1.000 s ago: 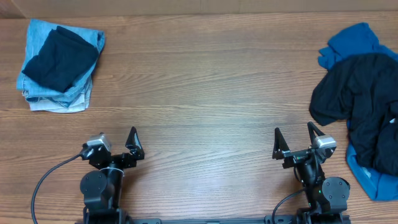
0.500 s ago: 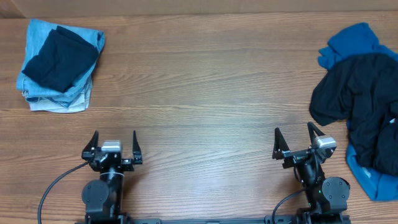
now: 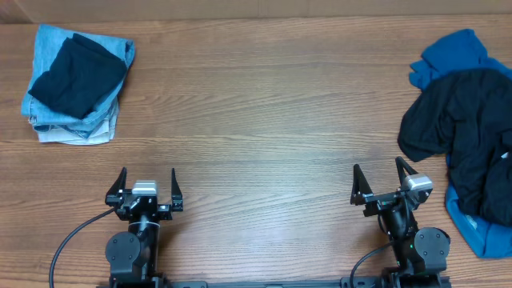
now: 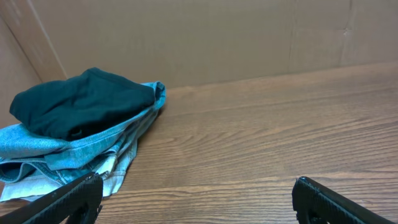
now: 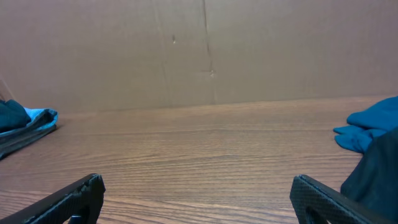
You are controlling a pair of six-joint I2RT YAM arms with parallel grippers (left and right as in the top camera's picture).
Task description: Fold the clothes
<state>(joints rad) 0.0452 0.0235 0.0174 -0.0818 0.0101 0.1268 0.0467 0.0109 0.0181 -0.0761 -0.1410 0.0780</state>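
Left gripper (image 3: 147,172): fingers are standing wide apart and holding nothing. It is sitting low over the brown wood-grain table (image 3: 264,120) and pointing straight ahead across it. The arm is folded back tight over its base, and a black cable (image 3: 60,244) is looping out behind and to its left.

Right gripper (image 3: 377,166): it is also gaping wide with nothing between the fingers. It is in the same tucked pose, aiming forward and turned very slightly. Both wrist views are looking level along the table toward the plain cardboard wall (image 5: 249,50).

The folded stack of pale denim-blue cloth garments (image 3: 48,128) is lying far ahead of the left gripper and off to its left, well apart from it. A dark navy folded garment (image 3: 76,76) is resting on top. Its long axis is running diagonally, with the far end leaning toward the gripper's right.

A near-black crumpled shirt (image 3: 464,128) is lying unfolded just to the right of the right gripper and ahead of it, near but not touching. It is draped over a bright blue cloth garment (image 3: 452,52), which is showing beyond it and again at its near side. The heap's long axis is running near to far, parallel to the gripper's aim. Its right side is running out of the overhead view.

I am seeing a small white fleck (image 3: 506,154) on the black shirt, too small to read.
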